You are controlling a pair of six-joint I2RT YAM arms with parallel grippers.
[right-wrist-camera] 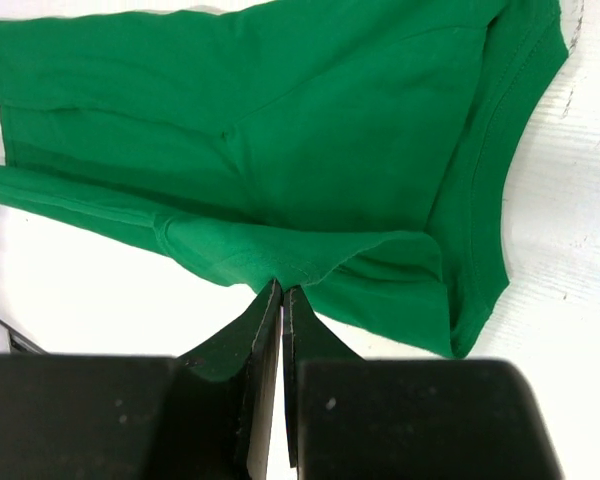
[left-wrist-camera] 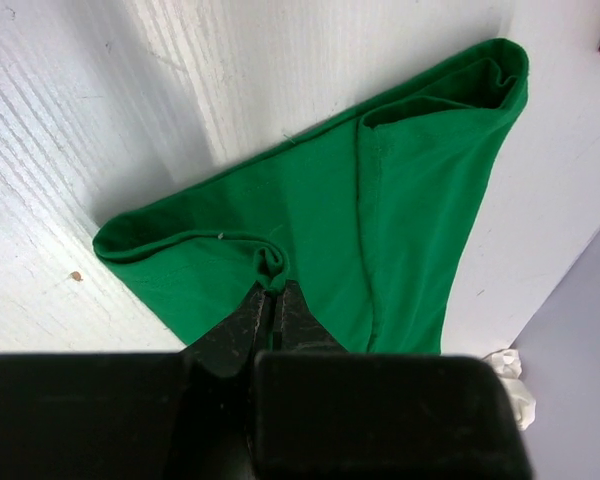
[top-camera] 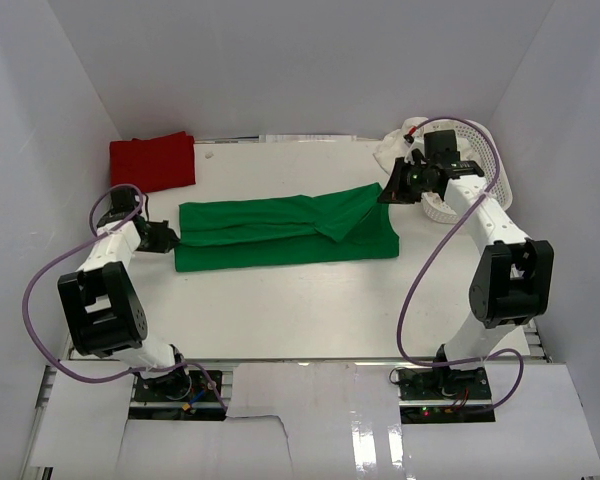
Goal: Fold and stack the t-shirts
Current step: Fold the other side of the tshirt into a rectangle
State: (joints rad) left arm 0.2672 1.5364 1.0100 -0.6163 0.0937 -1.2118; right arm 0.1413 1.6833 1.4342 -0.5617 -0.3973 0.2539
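At the far left corner a red cloth t-shirt (top-camera: 152, 162) lies as a compact rectangle, apparently already folded and set aside. That looks like the one finished piece, and nothing is stacked on it yet.

Just in front of it, the left tool (top-camera: 170, 238) (left-wrist-camera: 272, 300) is closed on the left edge of the bright green cloth t-shirt (top-camera: 280, 235) (left-wrist-camera: 380, 200) (right-wrist-camera: 280, 130), pinching a small pucker of fabric. The shirt stretches across the middle of the white bench (top-camera: 280, 310) as a long band, doubled lengthwise, with one loose flap crossing it diagonally toward the right end. It looks part-folded: I judge the shortening folds and the move onto the red one remain.

The right tool (top-camera: 392, 190) (right-wrist-camera: 281, 290) is clamped on a folded hem at the shirt's far right corner, holding it slightly lifted.

Further right, a white plastic mesh basket (top-camera: 470, 190) sits at the bench edge with cream-white cloth (top-camera: 395, 148) bunched at its far side, probably shirts not yet begun.

The bench is matt white and faintly streaked in the wrist views. Plain white walls (top-camera: 300, 60) close in the left, back and right sides.
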